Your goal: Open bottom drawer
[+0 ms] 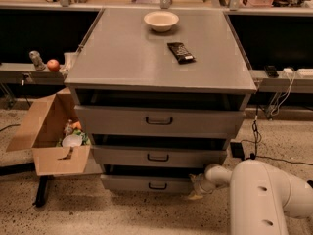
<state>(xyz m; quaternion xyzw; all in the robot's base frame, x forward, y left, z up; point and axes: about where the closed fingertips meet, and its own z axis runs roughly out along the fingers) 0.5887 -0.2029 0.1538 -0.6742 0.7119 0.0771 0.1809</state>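
Bottom drawer (132, 183), lowest in the grey cabinet (146, 58), has the hand (196, 186) at its right end, seemingly touching it; the hand is about half open and closing.

Cabinet surface (122, 67) carried bowl (161, 20) at rear centre. Flat packet (180, 52) lay in front of bowl, slightly right. Three drawers stacked under surface: top drawer (117, 119), middle drawer (122, 155) below it, bottom drawer (127, 183) lowest, near floor. Gripper (198, 187) sat at right end of bottom drawer front, low by floor. Arm (264, 195) to right of gripper. Box (49, 131) on floor left of drawers. Round fruit (53, 64) on ledge behind box.
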